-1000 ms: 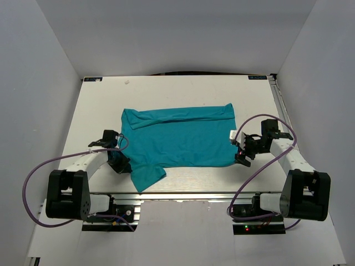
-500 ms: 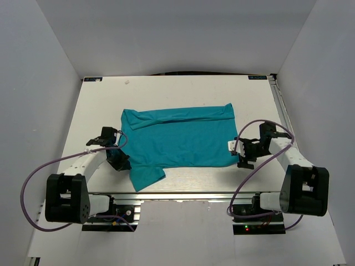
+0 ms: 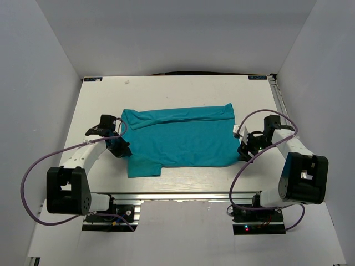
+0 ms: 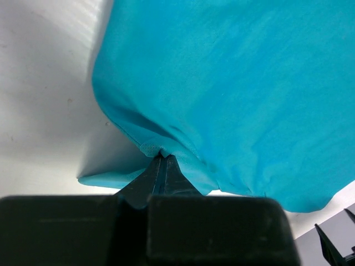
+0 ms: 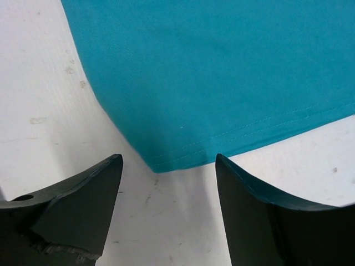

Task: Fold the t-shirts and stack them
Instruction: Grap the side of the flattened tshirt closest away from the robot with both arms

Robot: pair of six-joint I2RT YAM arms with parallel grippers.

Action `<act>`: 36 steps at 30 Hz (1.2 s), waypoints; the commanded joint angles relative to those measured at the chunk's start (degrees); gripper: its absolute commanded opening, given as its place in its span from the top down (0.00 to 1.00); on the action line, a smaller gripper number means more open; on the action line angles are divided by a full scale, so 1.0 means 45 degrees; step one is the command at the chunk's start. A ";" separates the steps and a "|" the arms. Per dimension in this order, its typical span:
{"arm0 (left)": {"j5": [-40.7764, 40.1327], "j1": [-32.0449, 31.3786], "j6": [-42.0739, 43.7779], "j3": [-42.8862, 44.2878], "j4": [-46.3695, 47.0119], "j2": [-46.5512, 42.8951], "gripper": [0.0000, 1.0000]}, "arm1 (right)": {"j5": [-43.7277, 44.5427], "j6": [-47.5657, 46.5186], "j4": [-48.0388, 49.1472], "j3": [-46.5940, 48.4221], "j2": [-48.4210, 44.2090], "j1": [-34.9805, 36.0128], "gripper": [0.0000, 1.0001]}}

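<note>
One teal t-shirt (image 3: 180, 136) lies spread on the white table (image 3: 183, 91), partly folded, with a sleeve flap at its near left corner. My left gripper (image 3: 118, 148) is shut on the shirt's left edge; in the left wrist view its jaws (image 4: 161, 158) pinch a fold of teal fabric (image 4: 233, 94). My right gripper (image 3: 242, 152) is open and empty, just off the shirt's near right corner. In the right wrist view the hemmed corner (image 5: 166, 160) lies on the table just ahead of the gap between the open fingertips (image 5: 168, 159).
White walls enclose the table on the left, back and right. A metal rail (image 3: 183, 195) runs along the near edge between the two arm bases. Purple cables loop beside each arm.
My left gripper has pulled the sleeve flap up and toward the back of the table, so the near left corner now lies squarer. My right gripper has shifted slightly back along the shirt's right edge.
</note>
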 commanded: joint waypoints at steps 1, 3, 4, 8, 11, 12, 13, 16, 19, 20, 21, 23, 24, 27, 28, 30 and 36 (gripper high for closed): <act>0.0083 0.0105 0.0004 0.0326 0.0215 -0.0060 1.00 | -0.0422 0.1525 -0.0755 0.0249 -0.0160 -0.0209 0.26; 0.0122 0.0086 -0.0035 0.0248 0.0254 -0.0137 1.00 | -0.0442 0.1859 -0.1165 0.0152 -0.0140 -0.0365 0.28; 0.0142 0.0086 -0.0035 0.0151 0.0255 -0.0177 1.00 | -0.0442 0.2208 -0.1244 0.0094 -0.0121 -0.0443 0.28; 0.0239 0.0086 -0.0074 -0.0084 0.0333 -0.0333 1.00 | -0.0209 0.2933 -0.1285 -0.0394 0.0035 -0.0561 0.30; 0.0337 0.0105 -0.0133 -0.0260 0.0391 -0.0392 1.00 | -0.0169 0.3694 -0.0701 -0.0570 0.0210 -0.0756 0.29; 0.0376 0.0086 -0.0152 -0.0279 0.0449 -0.0430 1.00 | -0.0188 0.3851 -0.0640 -0.0571 0.0308 -0.0814 0.29; 0.0415 0.0105 -0.0191 -0.0357 0.0489 -0.0450 1.00 | -0.0227 0.3930 -0.0581 -0.0552 0.0579 -0.0815 0.29; 0.0571 0.0125 -0.0192 -0.0436 0.0567 -0.0450 1.00 | -0.0208 0.3989 -0.0210 -0.0590 0.1126 -0.0815 0.29; 0.0610 0.0106 -0.0211 -0.0494 0.0587 -0.0489 1.00 | -0.0189 0.3931 0.0278 -0.0630 0.1362 -0.0815 0.28; 0.0630 0.0125 -0.0230 -0.0552 0.0587 -0.0528 1.00 | -0.0227 0.3911 0.0317 -0.0591 0.1460 -0.0815 0.28; 0.0630 0.0106 -0.0250 -0.0592 0.0606 -0.0567 1.00 | -0.0247 0.3911 0.0434 -0.0513 0.1538 -0.0815 0.28; 0.0669 0.0144 -0.0308 -0.0728 0.0606 -0.0645 1.00 | -0.0286 0.3795 0.0377 -0.0415 0.1773 -0.0815 0.29; 0.0708 0.0144 -0.0309 -0.0768 0.0606 -0.0665 1.00 | -0.0363 0.3794 0.0357 -0.0376 0.1812 -0.0796 0.29; 0.0709 0.0164 -0.0406 -0.0846 0.0626 -0.0743 1.00 | 0.0023 0.4104 0.0707 -0.0415 0.1754 -0.0795 0.30; 0.0728 0.0145 -0.0348 -0.0846 0.0626 -0.0763 1.00 | 0.0200 0.4164 0.0592 -0.0279 0.1735 -0.0795 0.31; 0.0728 0.0183 -0.0328 -0.0788 0.0548 -0.0879 1.00 | 0.0300 0.3758 0.0086 -0.0122 0.1541 -0.1260 0.32; 0.0728 0.0242 -0.0406 -0.0982 0.0567 -0.0958 1.00 | 0.0436 0.3909 -0.0152 -0.0375 0.0446 -0.1928 0.31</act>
